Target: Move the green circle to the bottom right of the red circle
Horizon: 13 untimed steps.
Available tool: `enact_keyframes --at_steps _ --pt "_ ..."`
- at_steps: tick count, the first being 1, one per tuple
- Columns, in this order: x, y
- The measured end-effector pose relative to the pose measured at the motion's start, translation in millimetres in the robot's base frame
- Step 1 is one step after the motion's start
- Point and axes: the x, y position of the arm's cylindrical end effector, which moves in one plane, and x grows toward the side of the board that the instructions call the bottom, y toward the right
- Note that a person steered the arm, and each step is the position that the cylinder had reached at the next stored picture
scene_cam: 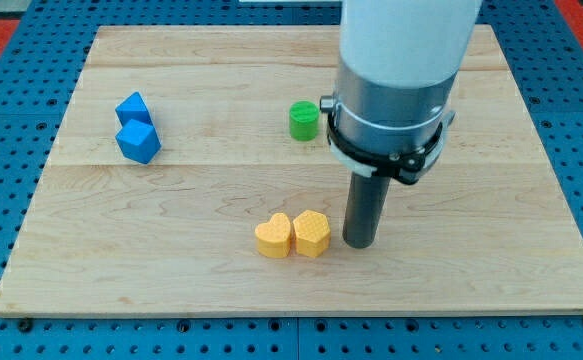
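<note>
My tip [359, 243] sits just right of the yellow blocks [292, 235], well below the green circle [304, 120]. No jaws here, just a rod. No red circle shows on the worktop [491, 200]; risk: nudging yellow, or pushing green blind.

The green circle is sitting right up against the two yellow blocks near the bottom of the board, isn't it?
No. In the camera view the green circle sits alone higher up the board, well apart from the two yellow blocks. They do lie near the bottom, and what stands close beside them, on the view's right, is my tip.
</note>
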Motion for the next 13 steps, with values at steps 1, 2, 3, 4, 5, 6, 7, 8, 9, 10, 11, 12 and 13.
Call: enact_keyframes --at_steps 1,2,3,4,5,6,7,8,9,10,11,12,13 --pt "-13 0" --pt "-25 1" --pt "-36 8" --pt "-44 17" --pt "-44 21" --pt "-44 22" --pt "-44 22" --pt "-38 22" --pt "-17 -23" --pt "-35 -66" --pt "-72 -66" --pt "-103 -86" --pt "-129 -114"
